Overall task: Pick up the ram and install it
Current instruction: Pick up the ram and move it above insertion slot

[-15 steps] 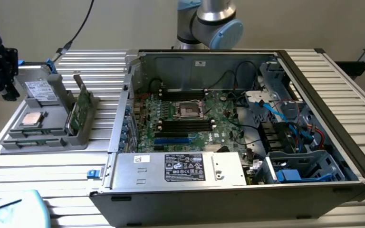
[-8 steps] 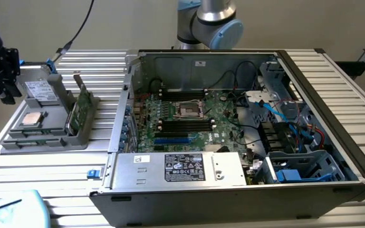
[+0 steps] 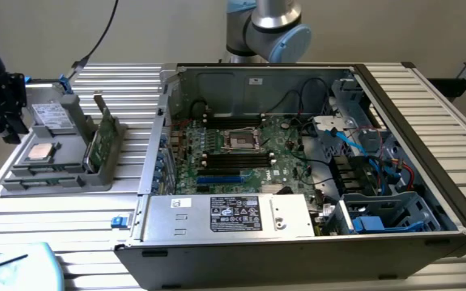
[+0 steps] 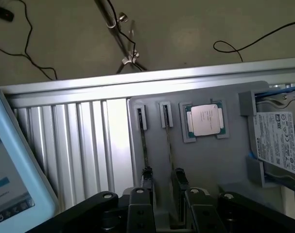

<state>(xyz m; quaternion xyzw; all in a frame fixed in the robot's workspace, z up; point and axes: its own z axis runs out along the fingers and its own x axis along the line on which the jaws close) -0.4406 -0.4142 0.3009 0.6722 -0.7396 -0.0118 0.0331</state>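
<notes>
My end effector [image 4: 163,187] hangs part open above the grey parts tray [image 3: 22,182] on the slatted tabletop [image 3: 71,212], gripping nothing. The ram [image 3: 102,134] stands on edge in a slot of that tray, on the side nearest the exterior camera. A processor [image 3: 40,151] and a drive [image 3: 51,113] share the tray.

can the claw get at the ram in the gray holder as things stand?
Probably yes. The claw is open right at the gray holder, where the ram stands on edge with its upper edge bare. Nothing looks to be in the way.
</notes>
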